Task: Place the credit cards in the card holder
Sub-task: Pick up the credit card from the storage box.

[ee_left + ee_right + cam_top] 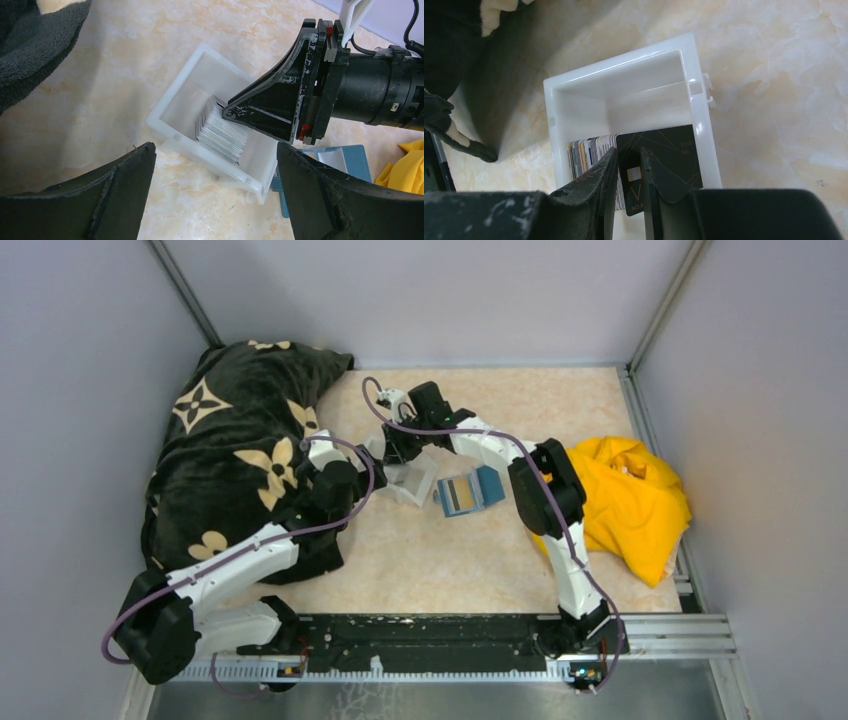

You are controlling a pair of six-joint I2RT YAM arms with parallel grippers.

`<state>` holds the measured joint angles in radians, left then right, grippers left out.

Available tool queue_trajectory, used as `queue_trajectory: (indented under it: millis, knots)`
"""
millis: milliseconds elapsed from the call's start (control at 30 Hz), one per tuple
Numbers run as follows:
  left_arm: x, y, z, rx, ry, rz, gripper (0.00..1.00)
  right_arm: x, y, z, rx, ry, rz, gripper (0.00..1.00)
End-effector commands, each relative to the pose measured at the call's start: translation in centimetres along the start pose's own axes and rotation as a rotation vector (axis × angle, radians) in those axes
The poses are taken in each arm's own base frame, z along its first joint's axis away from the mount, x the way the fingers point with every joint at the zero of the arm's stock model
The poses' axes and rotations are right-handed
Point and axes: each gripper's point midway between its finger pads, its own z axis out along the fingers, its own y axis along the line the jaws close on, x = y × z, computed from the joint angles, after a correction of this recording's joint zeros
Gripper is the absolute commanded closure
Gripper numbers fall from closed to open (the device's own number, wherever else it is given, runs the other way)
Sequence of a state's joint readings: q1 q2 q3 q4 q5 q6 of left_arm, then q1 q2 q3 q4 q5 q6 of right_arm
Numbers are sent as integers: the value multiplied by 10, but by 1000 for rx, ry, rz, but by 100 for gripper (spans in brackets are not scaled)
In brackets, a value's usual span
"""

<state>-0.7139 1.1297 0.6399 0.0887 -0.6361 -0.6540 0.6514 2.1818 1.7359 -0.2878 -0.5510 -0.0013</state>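
- Credit cards [591, 150] stood on edge in the white tray [624, 60] beside the card holder [470, 492]
- Thin, stiff, probably slick; best pinched across the faces at the top edge
- Right gripper [630, 165] straddled a black card [669, 150], grip uncertain; left gripper [215, 147] gaped wide

Left arm [235, 562] and right arm [572, 575]: white links, black joints, looping purple cables. Left gripper [215, 147] and right gripper [630, 152]: black, scuffed wedges.
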Motion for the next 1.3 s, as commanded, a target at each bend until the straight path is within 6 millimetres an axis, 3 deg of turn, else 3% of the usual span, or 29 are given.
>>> queue_trajectory:
  millis: [0,933,1267]
  knots:
    - [-9,-10,-1,25,-14,-14,4,-35,22,-23,-44,-74,-27,77]
    - [-8,-14,0,35,-8,-24,5,-53,31,-36,-44,-114,-38,84]
    - [-5,-14,1,36,2,-28,5,-44,31,-32,-56,-94,-18,79]
